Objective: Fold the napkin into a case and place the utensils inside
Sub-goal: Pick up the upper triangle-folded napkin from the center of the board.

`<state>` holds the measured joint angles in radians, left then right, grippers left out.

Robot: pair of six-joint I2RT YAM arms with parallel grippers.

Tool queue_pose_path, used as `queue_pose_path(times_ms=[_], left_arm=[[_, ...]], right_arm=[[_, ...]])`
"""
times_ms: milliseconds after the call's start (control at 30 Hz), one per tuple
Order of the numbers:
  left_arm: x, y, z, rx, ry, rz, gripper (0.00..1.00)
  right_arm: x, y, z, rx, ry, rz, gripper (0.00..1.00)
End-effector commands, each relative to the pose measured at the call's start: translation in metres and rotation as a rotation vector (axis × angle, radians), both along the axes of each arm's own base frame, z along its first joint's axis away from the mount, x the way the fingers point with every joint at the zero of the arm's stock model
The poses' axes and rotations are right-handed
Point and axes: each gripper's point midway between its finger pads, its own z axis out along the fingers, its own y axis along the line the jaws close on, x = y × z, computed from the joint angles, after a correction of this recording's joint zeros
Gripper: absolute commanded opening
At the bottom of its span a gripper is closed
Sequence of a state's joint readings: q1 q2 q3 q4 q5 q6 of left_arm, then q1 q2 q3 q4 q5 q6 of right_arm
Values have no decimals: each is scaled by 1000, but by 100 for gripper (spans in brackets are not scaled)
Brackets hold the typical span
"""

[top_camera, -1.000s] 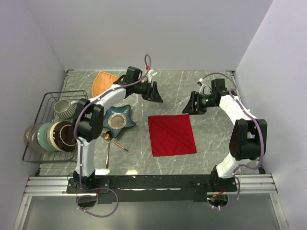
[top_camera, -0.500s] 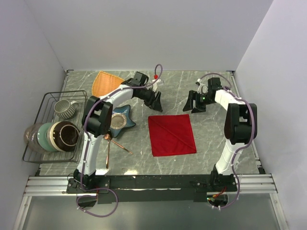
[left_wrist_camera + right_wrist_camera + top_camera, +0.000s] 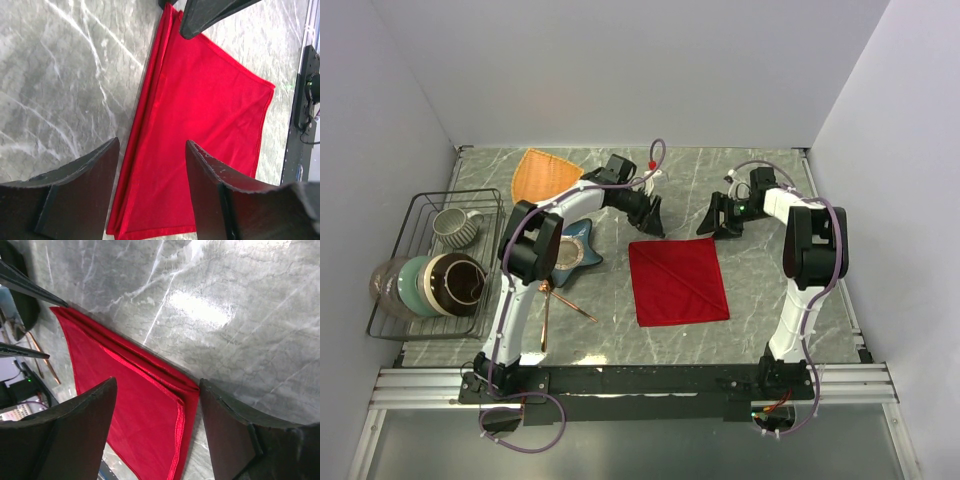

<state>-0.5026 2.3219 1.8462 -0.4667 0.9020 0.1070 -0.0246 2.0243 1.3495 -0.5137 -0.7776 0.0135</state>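
Observation:
The red napkin lies flat on the marble table, folded into a layered square with its stacked edges showing at the far side. My left gripper hovers open above the napkin's far left corner, with nothing between its fingers. Over the far right corner my right gripper stands open and empty. The copper utensils lie on the table left of the napkin, by the blue star dish; a thin stretch of them shows in the right wrist view.
A blue star-shaped dish sits left of the napkin. An orange triangular plate lies at the back left. A wire rack with a mug and bowls stands at the left edge. Walls close in the table on three sides.
Both grippers have moved in toward the napkin's far edge and their jaws have widened. The napkin and utensils have not moved.

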Motion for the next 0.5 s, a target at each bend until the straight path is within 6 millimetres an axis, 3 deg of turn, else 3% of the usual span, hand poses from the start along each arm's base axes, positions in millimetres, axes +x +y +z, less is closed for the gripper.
queue_pose_path(times_ms=[0,200,467], left_arm=[[3,-18,14,-75,-42,-33,61],[0,-38,22,-165,-72,-58,61],[-5,-68,2,-196,-2,-57,67]], right_arm=[[7,-5,9,49,-24,-20,73],[1,1,31,96,-62,-3,68],[-9,4,29,124,-27,8,67]])
